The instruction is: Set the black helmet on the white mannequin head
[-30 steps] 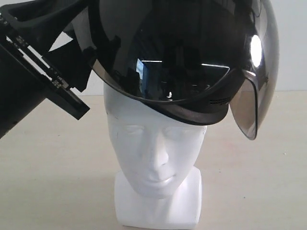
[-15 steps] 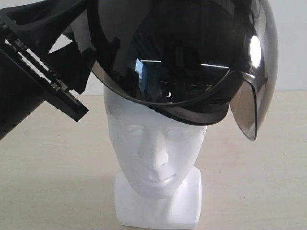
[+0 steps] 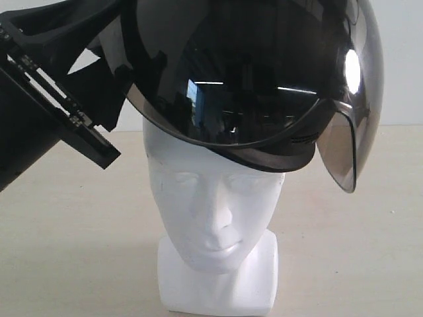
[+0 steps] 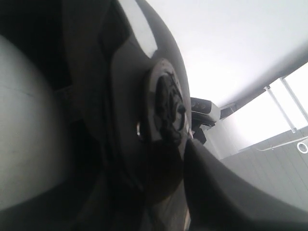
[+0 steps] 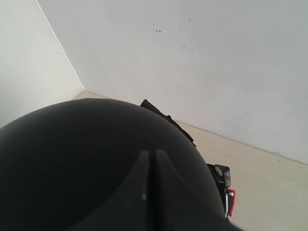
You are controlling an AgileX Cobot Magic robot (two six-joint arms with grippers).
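The black helmet (image 3: 251, 59) hangs tilted just above the white mannequin head (image 3: 211, 205), its smoky visor (image 3: 340, 152) down over the brow. The head stands upright on its blocky neck base (image 3: 218, 284). My left gripper (image 4: 179, 166) is shut on the helmet's side rim below the round visor pivot (image 4: 168, 110), and the white head (image 4: 24, 144) shows beside it. The left arm (image 3: 59, 105) reaches in from the upper left. My right gripper (image 5: 149, 153) is shut with nothing in it, its tips against the helmet's dome (image 5: 72, 159).
The beige table (image 3: 370, 251) stretches around the neck base, with a plain white wall (image 3: 403, 66) behind. In the right wrist view, part of the other arm with a red tab (image 5: 230, 199) shows past the helmet.
Almost nothing: the left arm has edged slightly left and down, while the helmet stays over the head.
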